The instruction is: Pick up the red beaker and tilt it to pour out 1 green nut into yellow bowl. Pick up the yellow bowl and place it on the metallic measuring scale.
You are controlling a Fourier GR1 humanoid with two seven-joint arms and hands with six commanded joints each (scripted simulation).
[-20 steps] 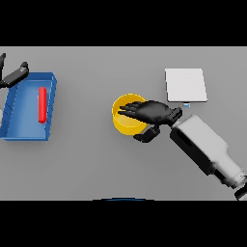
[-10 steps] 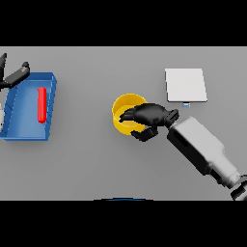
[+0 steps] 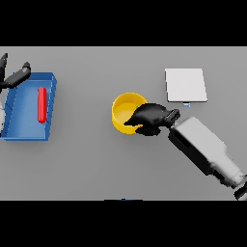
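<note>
Since approx. 1 s ago, right hand is shifted slightly lower over the yellow bowl, w/ bowl seemingly unmoved on the grey table. Fingers are curled round the bowl's right rim, thumb below it. Bowl is kept near table centre, well apart from the pale scale at upper right. Red beaker is seen lying in the blue tray at left. Left hand is held at the tray's upper-left corner, fingers relaxed and spread.

Likely a lab bench: a bare grey table with a metallic scale, and a blue tray well left of it.
</note>
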